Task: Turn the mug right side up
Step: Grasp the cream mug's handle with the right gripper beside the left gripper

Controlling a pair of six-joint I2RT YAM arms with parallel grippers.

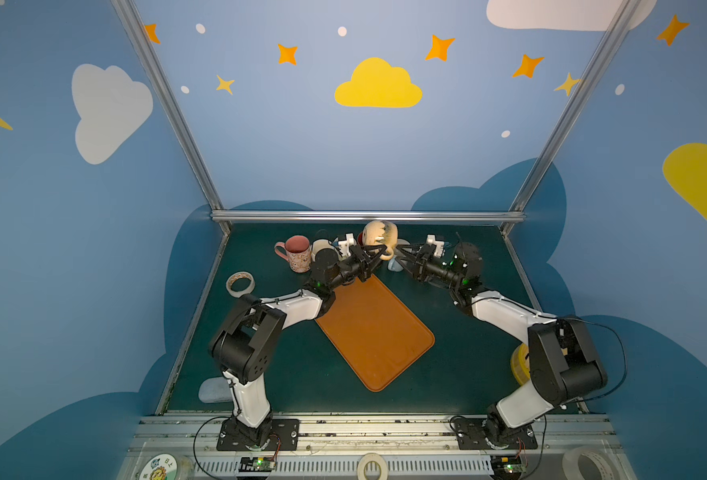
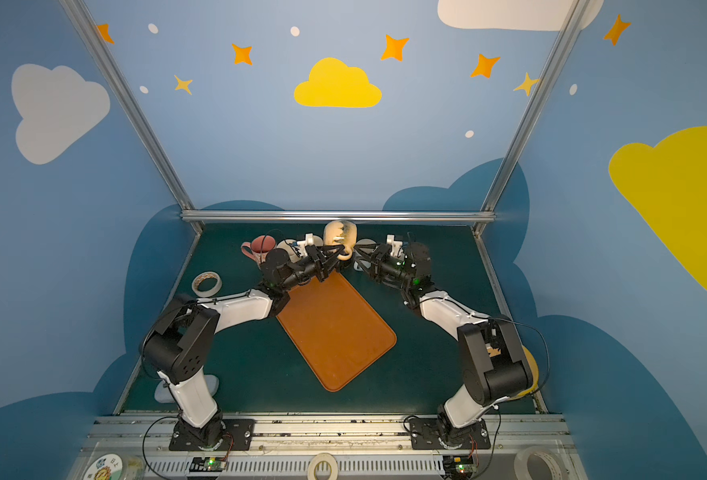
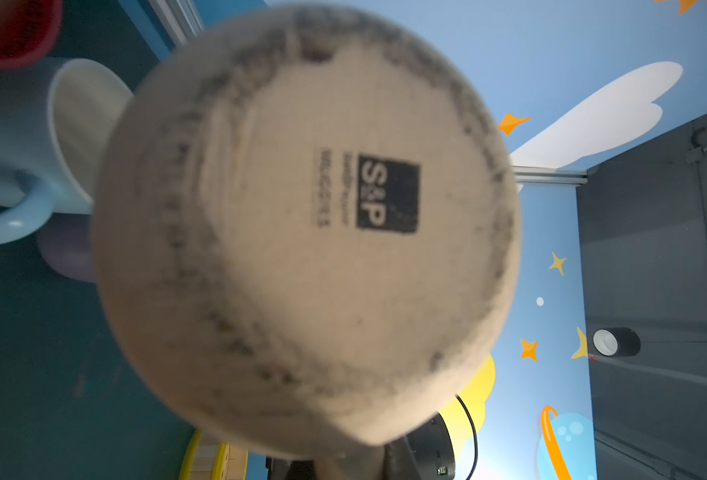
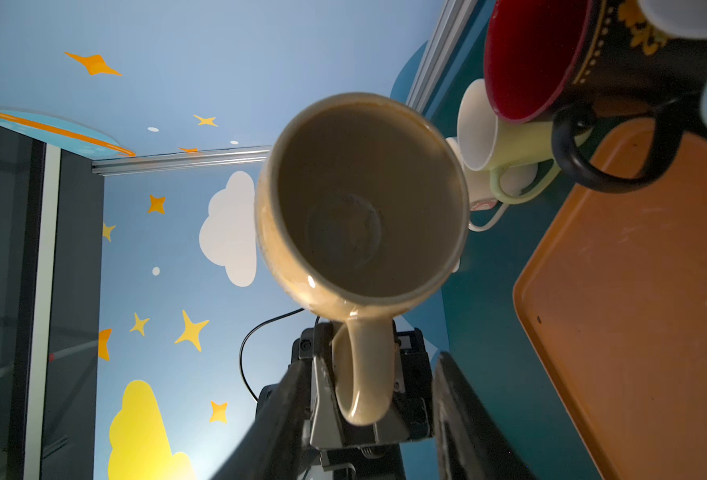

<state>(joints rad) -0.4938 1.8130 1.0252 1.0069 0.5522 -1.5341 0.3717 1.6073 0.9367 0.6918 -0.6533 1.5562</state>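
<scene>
Over the green tabletop (image 1: 468,353), left jaws clamp the mug (image 1: 380,235) by its handle (image 4: 364,374), mouth sideways; right jaws gape nearby.

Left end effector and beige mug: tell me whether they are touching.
Touching. In the right wrist view the left end effector clamps the beige mug by its handle, with the mug held up off the table.

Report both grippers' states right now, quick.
Left gripper: shut on the beige mug, clamped on its handle.
Right gripper: open, jaws spread, holding nothing.
</scene>
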